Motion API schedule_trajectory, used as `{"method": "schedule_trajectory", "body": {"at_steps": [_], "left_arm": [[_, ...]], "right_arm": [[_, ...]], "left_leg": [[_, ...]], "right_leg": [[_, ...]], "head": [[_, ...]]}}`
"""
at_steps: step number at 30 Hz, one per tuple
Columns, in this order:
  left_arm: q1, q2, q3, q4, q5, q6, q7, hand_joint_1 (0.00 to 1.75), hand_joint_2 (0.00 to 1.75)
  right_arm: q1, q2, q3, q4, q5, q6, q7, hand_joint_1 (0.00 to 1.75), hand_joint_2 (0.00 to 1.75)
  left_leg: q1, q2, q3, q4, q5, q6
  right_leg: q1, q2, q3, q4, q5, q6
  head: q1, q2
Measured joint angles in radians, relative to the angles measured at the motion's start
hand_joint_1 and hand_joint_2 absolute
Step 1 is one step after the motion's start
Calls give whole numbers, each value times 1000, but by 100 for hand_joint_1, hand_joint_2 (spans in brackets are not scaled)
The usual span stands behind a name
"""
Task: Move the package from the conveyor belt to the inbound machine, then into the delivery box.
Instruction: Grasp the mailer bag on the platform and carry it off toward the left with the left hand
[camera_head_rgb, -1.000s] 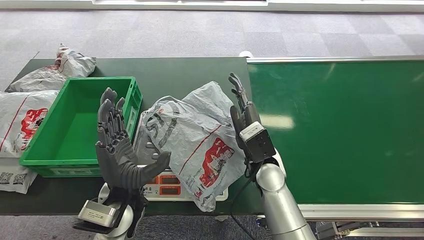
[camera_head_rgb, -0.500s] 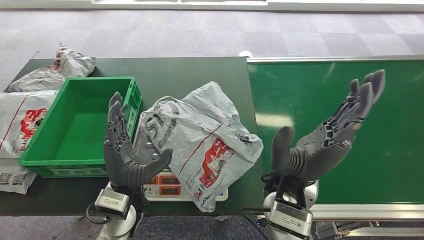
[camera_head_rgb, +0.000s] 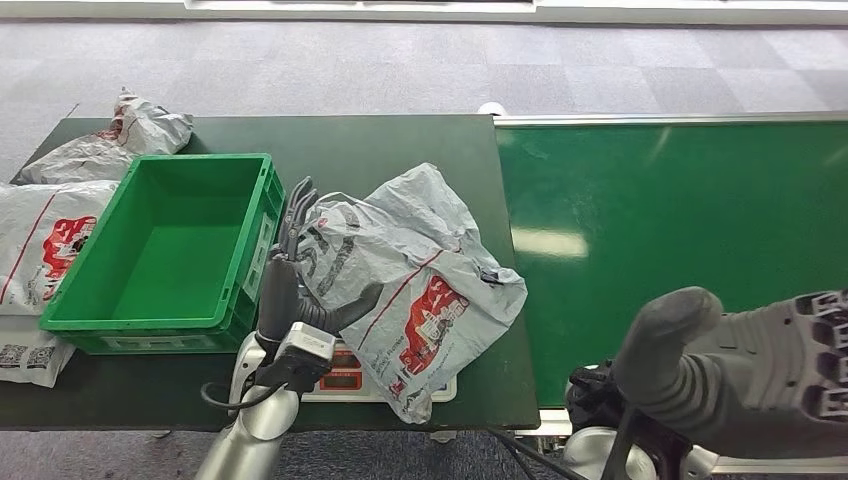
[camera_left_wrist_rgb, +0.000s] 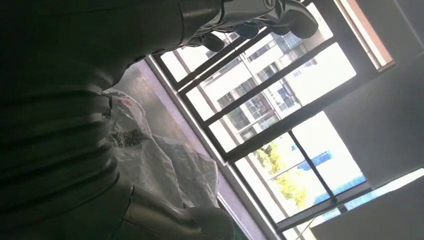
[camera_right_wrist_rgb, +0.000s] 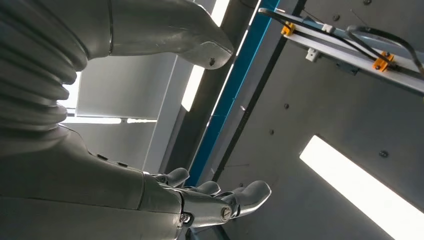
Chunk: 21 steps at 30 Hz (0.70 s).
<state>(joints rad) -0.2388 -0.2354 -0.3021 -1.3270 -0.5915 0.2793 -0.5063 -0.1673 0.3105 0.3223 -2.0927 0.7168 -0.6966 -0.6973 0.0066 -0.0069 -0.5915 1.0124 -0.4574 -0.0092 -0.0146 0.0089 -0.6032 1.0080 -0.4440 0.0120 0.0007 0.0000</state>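
Observation:
The package, a crumpled grey plastic bag with red print, lies on the inbound machine, a white scale with orange displays at the table's front edge. My left hand stands upright at the bag's left edge, between the bag and the crate. Its fingers are straight and its thumb reaches toward the bag, holding nothing. In the left wrist view the bag lies beside the thumb. My right hand is raised close to the camera at the lower right, over the belt's front edge, with spread fingers and nothing in it.
A green delivery crate stands left of the scale on the dark table. Two more grey bags lie at the table's left end. The green conveyor belt stretches to the right with nothing on it.
My left hand has turned and moved in against the bag's left edge. My right arm has dropped back from over the belt to the lower right, near the camera. The bag has not moved.

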Motion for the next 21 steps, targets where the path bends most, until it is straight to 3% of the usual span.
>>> {"method": "schedule_trajectory", "body": {"at_steps": [3, 8, 21], "left_arm": [[-17, 0, -3, 26, -25, -7, 10, 0, 175], [-189, 2, -65, 310, -241, -83, 76, 0, 175], [-230, -5, -114, 438, -280, -109, 76, 0, 175]], "right_arm": [[0, 0, 0, -1, -6, 0, 0, 0, 175], [-4, 0, 18, -4, -58, 1, 0, 0, 175], [-7, 0, 29, 10, -69, 2, 0, 0, 175]], "left_leg": [[0, 0, 0, 0, 0, 0], [0, 0, 0, 0, 1, 0], [0, 0, -1, 0, 1, 0]], "right_leg": [[0, 0, 0, 0, 0, 0], [0, 0, 0, 0, 1, 0], [0, 0, 0, 0, 0, 0]], "head": [[0, 0], [0, 0], [0, 0]]}}
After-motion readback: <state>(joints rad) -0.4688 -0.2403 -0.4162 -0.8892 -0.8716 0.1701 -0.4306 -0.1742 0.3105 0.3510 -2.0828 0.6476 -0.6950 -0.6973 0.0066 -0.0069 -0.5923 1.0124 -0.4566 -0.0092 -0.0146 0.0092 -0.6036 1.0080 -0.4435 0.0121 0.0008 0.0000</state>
